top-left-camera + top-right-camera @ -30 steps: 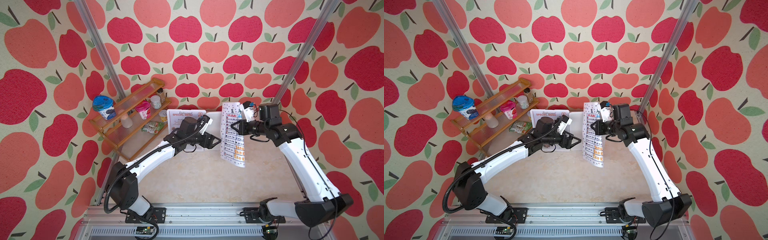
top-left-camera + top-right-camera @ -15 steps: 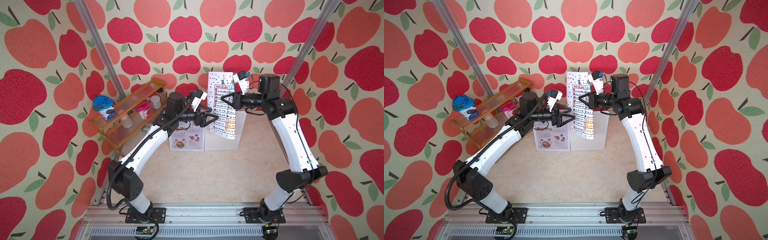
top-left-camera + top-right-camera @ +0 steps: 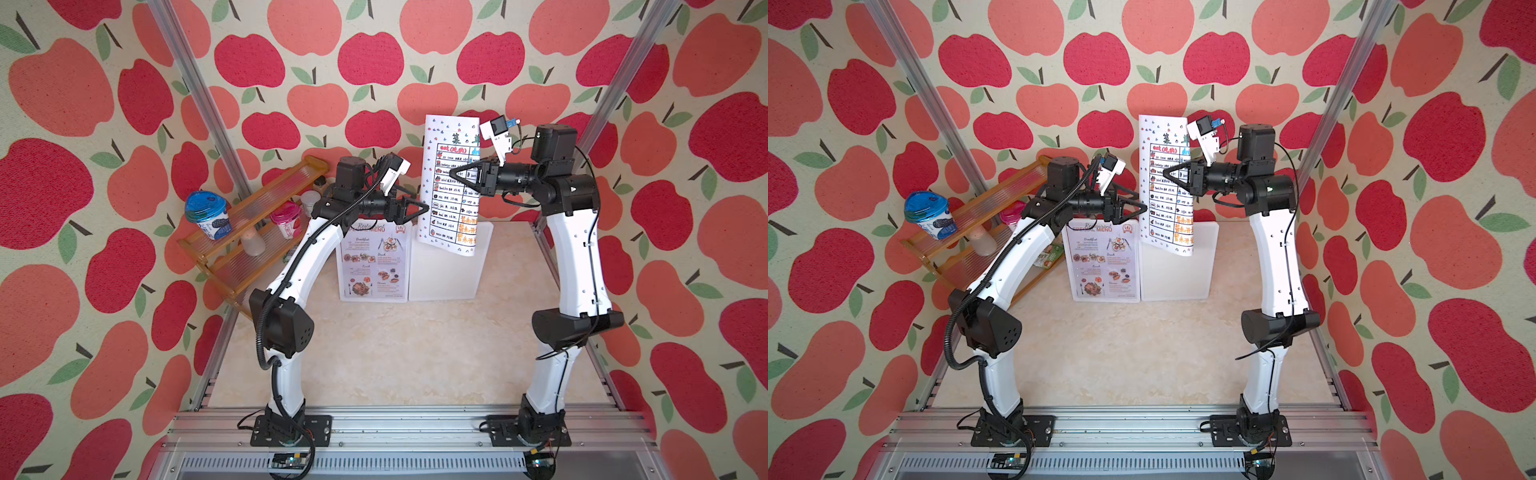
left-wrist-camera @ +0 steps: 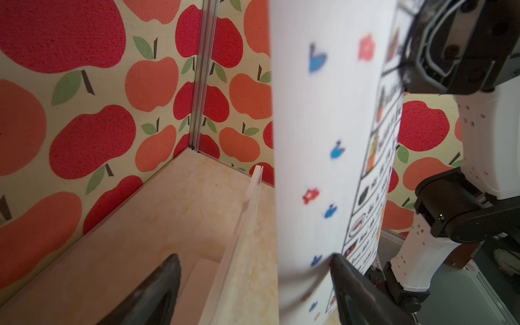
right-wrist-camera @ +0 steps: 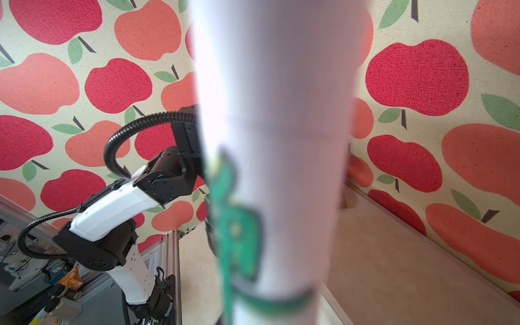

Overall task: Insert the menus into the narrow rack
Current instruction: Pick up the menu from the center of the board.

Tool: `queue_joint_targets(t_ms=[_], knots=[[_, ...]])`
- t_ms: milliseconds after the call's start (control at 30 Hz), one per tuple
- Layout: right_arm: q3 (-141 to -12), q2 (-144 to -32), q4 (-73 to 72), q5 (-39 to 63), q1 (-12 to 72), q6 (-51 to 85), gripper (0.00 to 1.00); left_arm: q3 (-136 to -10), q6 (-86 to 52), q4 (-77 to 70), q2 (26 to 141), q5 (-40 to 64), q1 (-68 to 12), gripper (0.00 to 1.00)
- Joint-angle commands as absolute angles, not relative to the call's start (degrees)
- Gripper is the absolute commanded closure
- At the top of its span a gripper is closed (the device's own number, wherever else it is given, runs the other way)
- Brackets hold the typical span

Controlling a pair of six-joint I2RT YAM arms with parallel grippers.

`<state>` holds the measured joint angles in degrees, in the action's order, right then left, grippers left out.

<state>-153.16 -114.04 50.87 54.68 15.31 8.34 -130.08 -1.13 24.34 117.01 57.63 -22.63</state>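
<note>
The table menu (image 3: 451, 195) (image 3: 1167, 187), a white sheet with a black-lined table and a dotted border, hangs upright above the rack's right half. My right gripper (image 3: 454, 175) (image 3: 1167, 174) is shut on it near its middle. In the right wrist view the blurred sheet (image 5: 275, 140) hides the fingers. My left gripper (image 3: 424, 208) (image 3: 1143, 208) (image 4: 254, 255) is open at the sheet's left edge, and one fingertip (image 4: 336, 257) touches the paper (image 4: 323, 140). The photo menu (image 3: 374, 262) (image 3: 1104, 262) stands in the left half of the white rack (image 3: 446, 274) (image 3: 1179, 274) (image 4: 244, 225).
An orange stepped shelf (image 3: 253, 216) stands at the back left with a blue-lidded cup (image 3: 206, 212), a pink cup (image 3: 286, 218) and small jars. Aluminium posts run up both back corners. Apple-print walls close in three sides.
Both arms have risen and moved toward the back wall. The table menu was lifted from low over the table to upright above the rack. The left gripper came up to its left edge.
</note>
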Motion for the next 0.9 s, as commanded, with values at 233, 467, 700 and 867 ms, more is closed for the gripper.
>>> queue_joint_targets(t_ms=[233, 467, 700, 867], knots=[[-156.58, -116.21, 55.15, 53.48, 15.05, 3.34, 0.83, -155.92, -4.12, 31.75, 131.56, 67.42, -22.37, 0.16], [-159.6, -119.66, 56.53, 50.26, 14.06, 2.89, 0.83, -155.61, -3.54, 32.93, 131.19, 70.09, -22.74, 0.17], [-161.07, -121.61, 56.74, 49.31, 13.98, 2.64, 0.83, -155.21, -4.95, 30.54, 130.69, 71.79, -23.11, 0.25], [-161.53, -121.9, 56.33, 50.23, 13.98, 3.82, 0.82, -155.3, -5.27, 29.14, 131.37, 71.54, -23.99, 0.27]])
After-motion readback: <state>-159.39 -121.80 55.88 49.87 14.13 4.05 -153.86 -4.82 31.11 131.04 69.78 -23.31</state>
